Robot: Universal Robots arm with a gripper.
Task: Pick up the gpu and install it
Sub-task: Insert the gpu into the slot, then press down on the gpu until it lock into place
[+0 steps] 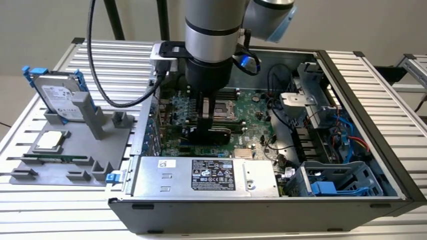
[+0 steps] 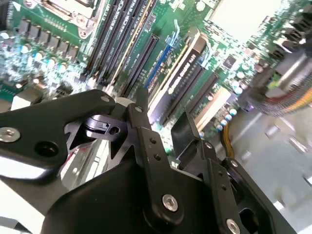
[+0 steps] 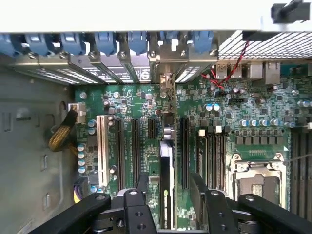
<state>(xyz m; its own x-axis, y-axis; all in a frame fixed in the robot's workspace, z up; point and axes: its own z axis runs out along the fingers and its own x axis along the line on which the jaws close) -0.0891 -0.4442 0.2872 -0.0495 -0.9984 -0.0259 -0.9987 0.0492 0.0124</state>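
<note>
Gripper [image 3: 165, 195]: I see its black fingers [image 2: 146, 131] spread to either side of the gpu, and I cannot make out any contact with the card's faces.
Gpu [image 3: 165, 185]: it stands on edge in a motherboard slot, between the fingers; in the second wrist view its black edge [image 2: 183, 80] runs along the slot.
Hidden: in the exterior view the arm [image 1: 210, 40] covers most of the card, and I make out just a dark strip [image 1: 210, 134].
Case [image 1: 373, 90]: lying open, holding the motherboard [image 3: 234, 112], a grey power supply [image 1: 203, 176], and a blue drive cage [image 1: 337, 182].
Outside the case: a grey fixture tray [image 1: 60, 160] props a hard drive with blue rails [image 1: 57, 97] upright.
</note>
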